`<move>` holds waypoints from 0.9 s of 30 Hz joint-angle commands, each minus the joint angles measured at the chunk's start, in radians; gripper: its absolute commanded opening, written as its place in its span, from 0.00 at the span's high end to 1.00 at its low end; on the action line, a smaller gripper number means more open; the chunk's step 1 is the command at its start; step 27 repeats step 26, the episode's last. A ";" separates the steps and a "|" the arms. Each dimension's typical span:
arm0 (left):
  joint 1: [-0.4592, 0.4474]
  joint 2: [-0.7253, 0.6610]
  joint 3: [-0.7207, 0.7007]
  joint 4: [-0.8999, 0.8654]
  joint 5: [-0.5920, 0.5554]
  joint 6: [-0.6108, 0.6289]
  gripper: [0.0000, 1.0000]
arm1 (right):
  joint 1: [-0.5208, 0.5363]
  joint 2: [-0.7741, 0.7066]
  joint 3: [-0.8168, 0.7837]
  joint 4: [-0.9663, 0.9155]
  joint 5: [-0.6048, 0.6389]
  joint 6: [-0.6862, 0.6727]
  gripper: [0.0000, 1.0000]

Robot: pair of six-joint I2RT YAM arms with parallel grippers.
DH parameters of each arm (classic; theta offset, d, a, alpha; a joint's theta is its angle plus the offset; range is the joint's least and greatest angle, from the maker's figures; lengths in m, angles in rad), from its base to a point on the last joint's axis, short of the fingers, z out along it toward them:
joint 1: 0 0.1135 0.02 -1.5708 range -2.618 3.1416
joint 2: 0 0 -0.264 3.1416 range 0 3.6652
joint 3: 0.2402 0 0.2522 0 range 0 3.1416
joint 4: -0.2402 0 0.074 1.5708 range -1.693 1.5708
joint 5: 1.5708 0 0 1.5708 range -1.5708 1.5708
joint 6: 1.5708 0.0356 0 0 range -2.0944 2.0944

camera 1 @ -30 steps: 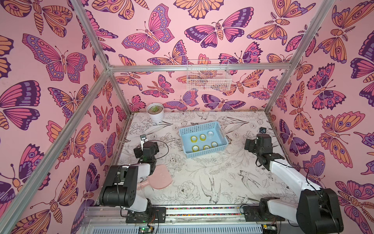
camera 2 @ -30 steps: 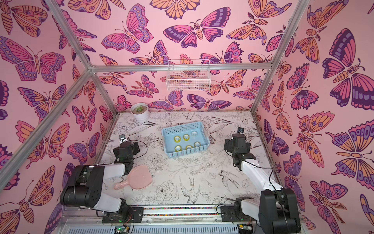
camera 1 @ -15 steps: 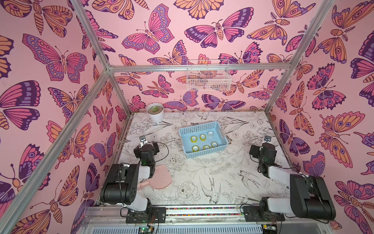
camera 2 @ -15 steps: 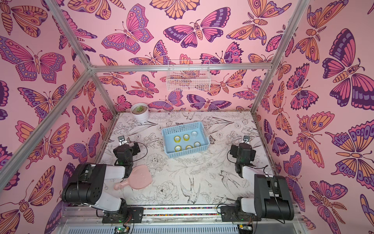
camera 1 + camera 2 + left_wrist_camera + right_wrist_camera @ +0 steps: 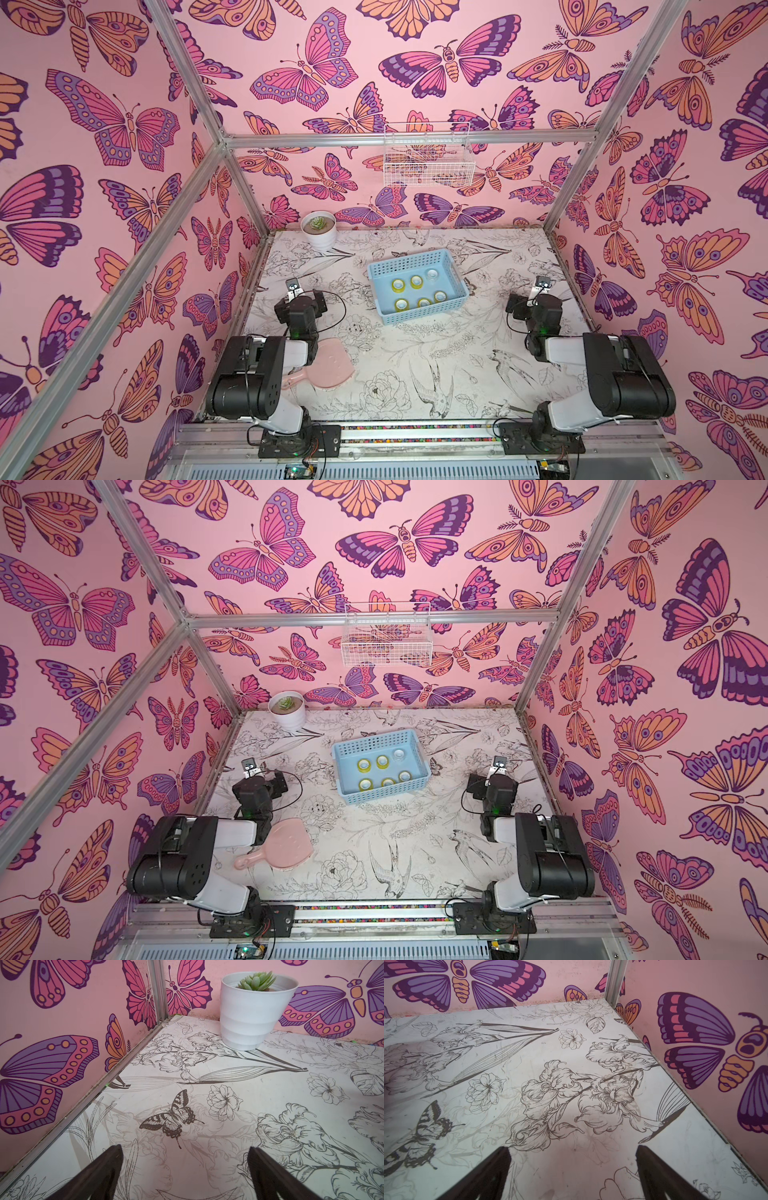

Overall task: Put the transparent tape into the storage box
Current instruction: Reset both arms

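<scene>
The storage box (image 5: 419,316) is a light blue lattice basket standing mid-table, seen in both top views (image 5: 384,796). Inside it lie several transparent tape rolls flat on the base: yellow-tinted ones (image 5: 398,284) (image 5: 365,784) and a colourless one (image 5: 432,274) at its far right corner. My left gripper (image 5: 186,1149) is open and empty, low over the table at the left, well away from the box. My right gripper (image 5: 572,1149) is also open and empty, low over the table at the right side. Neither wrist view shows the box or the tape.
A pink hand mirror (image 5: 328,370) lies by the folded left arm (image 5: 266,374). A white pot with a succulent (image 5: 319,230) (image 5: 253,1012) stands in the back left corner. A white wire basket (image 5: 428,160) hangs on the back wall. Walls close in on both sides.
The right arm has lowered its gripper a little and folded up at the front right. The left arm has barely shifted. Both grippers stay open.
</scene>
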 commanded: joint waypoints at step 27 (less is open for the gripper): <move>-0.017 0.014 -0.017 0.050 -0.043 0.015 0.00 | -0.007 -0.015 0.023 0.000 -0.016 -0.012 0.01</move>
